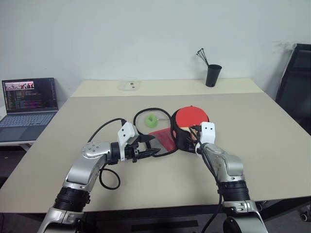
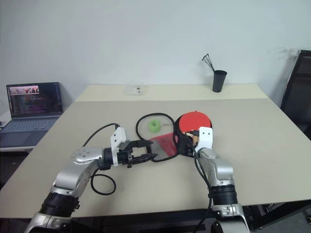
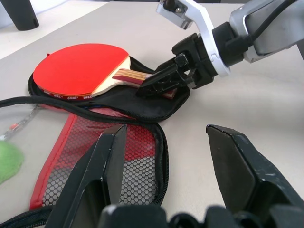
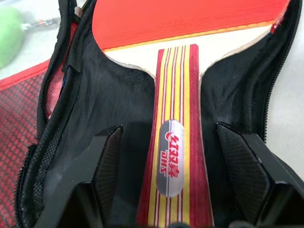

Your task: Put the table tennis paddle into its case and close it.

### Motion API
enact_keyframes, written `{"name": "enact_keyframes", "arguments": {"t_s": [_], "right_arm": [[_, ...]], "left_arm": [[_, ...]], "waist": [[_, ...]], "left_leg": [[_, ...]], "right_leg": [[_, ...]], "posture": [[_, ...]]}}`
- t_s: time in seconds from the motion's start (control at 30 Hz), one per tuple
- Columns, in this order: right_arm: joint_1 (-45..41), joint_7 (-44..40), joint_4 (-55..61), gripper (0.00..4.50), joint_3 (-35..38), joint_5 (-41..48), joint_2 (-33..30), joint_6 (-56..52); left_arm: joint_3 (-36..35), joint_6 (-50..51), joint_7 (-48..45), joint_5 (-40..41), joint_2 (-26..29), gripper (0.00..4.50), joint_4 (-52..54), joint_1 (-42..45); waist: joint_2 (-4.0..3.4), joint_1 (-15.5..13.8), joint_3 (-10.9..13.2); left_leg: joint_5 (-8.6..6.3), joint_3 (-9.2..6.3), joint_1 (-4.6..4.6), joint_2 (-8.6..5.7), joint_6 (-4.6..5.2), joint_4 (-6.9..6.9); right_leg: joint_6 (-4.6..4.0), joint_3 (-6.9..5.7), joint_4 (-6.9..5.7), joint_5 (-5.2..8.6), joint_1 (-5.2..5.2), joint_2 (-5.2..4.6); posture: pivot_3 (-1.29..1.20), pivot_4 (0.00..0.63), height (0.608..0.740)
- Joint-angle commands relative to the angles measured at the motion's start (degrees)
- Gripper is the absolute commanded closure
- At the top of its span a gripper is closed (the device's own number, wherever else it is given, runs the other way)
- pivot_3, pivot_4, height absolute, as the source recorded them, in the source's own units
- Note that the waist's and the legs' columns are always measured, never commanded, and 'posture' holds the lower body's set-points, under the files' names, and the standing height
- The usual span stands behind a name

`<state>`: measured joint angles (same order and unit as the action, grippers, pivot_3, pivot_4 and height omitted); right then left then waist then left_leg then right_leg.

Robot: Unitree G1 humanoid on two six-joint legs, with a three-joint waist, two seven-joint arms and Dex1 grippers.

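The paddle (image 3: 78, 66) has a round red rubber face and a short handle striped red and yellow with a small oval logo plate, pale wood showing at the throat. It lies flat in the black-lined half of the open case (image 3: 142, 107) near the middle of the worktop (image 1: 252, 145) — blade toward the far edge, handle toward the robot, long axis running roughly near to far. The case's other half, red with black mesh, is folded out flat toward the robot's left, its black zip rim looping round a green tag (image 1: 151, 120). The right pincer (image 4: 164, 164) has its fingers apart, one on each side of the handle without touching it. The left pincer (image 3: 166, 161) is also apart — empty, just above the mesh flap
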<state>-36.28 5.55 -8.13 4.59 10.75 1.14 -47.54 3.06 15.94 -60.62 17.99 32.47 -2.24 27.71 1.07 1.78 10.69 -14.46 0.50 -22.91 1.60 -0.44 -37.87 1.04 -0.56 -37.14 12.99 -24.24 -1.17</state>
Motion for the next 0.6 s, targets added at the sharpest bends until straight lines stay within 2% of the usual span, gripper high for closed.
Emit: {"name": "enact_keyframes", "arguments": {"t_s": [0.03, 0.17, 0.37, 0.6], "right_arm": [[0.3, -0.7, -0.1, 1.65, -2.4, -2.2, -0.6, 2.3], [1.5, 0.1, 1.6, 2.99, -3.0, -3.5, 0.0, 1.7], [2.7, 3.1, 8.2, 3.07, -1.5, -3.2, 2.5, -3.0], [3.5, 4.6, 9.1, 3.07, -0.5, -3.6, 3.2, -3.7]], "left_arm": [[-0.8, -0.8, 0.2, 0.6, 0.2, 1.59, 1.4, 0.5], [-0.8, -0.6, 0.4, 0.6, 0.2, 1.59, 1.8, 0.1], [-1.0, -0.6, 0.6, 0.6, 0.3, 1.59, 2.0, -0.2], [-0.9, -0.7, 0.6, 0.7, 0.3, 1.59, 2.0, -0.3]], "waist": [[0.0, 0.0, 0.0], [0.0, 0.0, 0.0], [0.0, 0.0, 0.0], [0.0, 0.0, 0.0]], "left_leg": [[0.0, 0.0, 0.0, 0.0, 0.0, 0.0], [0.0, -0.01, -0.01, 0.01, 0.0, 0.01], [0.0, -0.04, -0.01, 0.03, 0.0, 0.01], [0.0, -0.04, -0.02, 0.02, 0.0, 0.02]], "right_leg": [[0.0, 0.0, 0.0, 0.0, 0.0, 0.0], [0.0, 0.02, 0.02, 0.0, 0.0, 0.0], [0.0, 0.02, 0.01, 0.0, -0.01, 0.0], [0.0, 0.01, 0.03, 0.0, -0.01, 0.0]], "posture": [[0.0, 0.15, 0.74], [0.0, 0.15, 0.74], [0.0, 0.15, 0.74], [0.0, 0.15, 0.74]]}}
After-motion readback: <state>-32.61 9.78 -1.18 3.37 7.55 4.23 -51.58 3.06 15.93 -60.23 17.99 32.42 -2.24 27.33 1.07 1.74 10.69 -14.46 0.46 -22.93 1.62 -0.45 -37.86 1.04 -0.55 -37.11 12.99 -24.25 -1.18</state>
